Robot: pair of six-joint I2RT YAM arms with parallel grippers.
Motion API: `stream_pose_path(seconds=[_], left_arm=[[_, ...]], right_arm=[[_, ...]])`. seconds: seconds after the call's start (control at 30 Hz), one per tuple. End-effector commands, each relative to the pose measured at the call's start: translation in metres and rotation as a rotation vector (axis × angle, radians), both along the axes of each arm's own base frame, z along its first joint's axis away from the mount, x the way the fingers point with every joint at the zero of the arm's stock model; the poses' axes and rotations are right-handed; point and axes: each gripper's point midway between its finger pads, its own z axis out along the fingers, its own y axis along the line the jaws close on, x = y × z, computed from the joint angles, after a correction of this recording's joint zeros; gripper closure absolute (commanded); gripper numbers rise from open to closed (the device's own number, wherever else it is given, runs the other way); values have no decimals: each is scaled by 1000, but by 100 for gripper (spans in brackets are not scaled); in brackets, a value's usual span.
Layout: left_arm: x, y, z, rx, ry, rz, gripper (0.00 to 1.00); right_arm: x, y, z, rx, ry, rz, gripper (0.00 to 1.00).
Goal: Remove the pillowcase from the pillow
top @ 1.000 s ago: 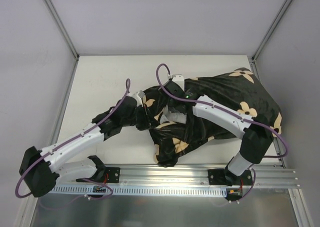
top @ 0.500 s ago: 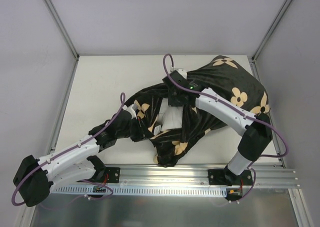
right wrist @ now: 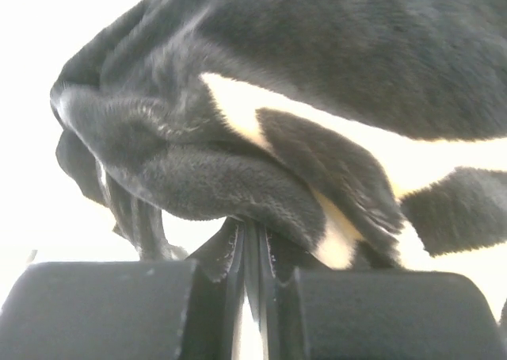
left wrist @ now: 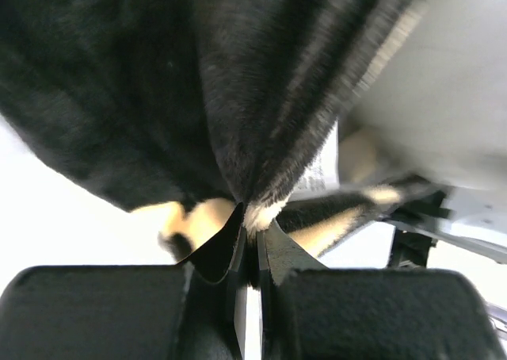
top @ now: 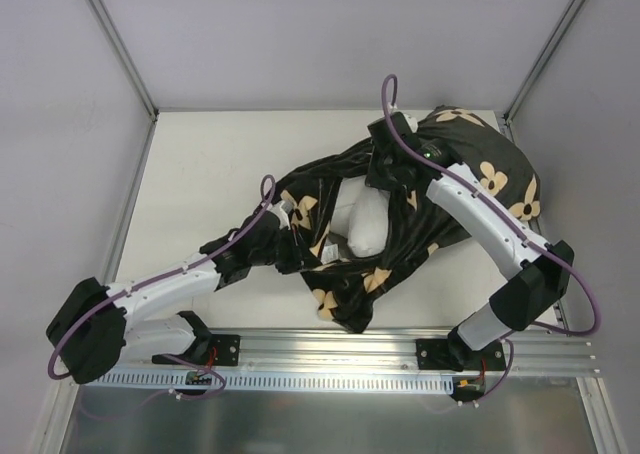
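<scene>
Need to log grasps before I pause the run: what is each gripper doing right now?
The left gripper is shut on the pillowcase.
The right gripper is shut on the pillowcase too.

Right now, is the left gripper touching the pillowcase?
Touching: the left wrist view shows the left gripper pinched shut on a fold of the pillowcase.

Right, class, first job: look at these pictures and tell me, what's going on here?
A two-armed robot is working a black velvety pillowcase with tan flower motifs off a plain white pillow on a pale table. The left pincer and the right pincer are each shut on a fold of the cover, on opposite sides of its opening. Part of the pillow shows between them; the rest is covered, so the cover is not off yet.
</scene>
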Motion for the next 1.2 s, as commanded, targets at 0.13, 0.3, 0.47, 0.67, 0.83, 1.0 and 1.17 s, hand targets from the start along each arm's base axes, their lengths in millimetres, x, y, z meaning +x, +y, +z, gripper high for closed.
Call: stream_pose_path(seconds=[0.13,0.3,0.47,0.67,0.83,1.0,1.17], left_arm=[[-55,42,-92,381,335,-67,100],[-2,4,-77,383,283,-20,100],[31,-11,-36,291,196,-37,99],[32,27,31,315,-65,-18,24],[27,44,58,340,-199,47,19],[23,27,56,411,-240,-39,5],[57,45,16,531,-125,75,9]], right_arm=[[45,-64,155,322,-479,-275,99],[-3,-45,166,450,-472,-123,99],[-53,-42,119,399,-360,-16,99],[-91,-59,53,364,-249,-19,99],[-93,-56,60,369,-248,8,99],[-86,-44,70,383,-249,43,99],[-93,-33,73,331,-250,128,99]])
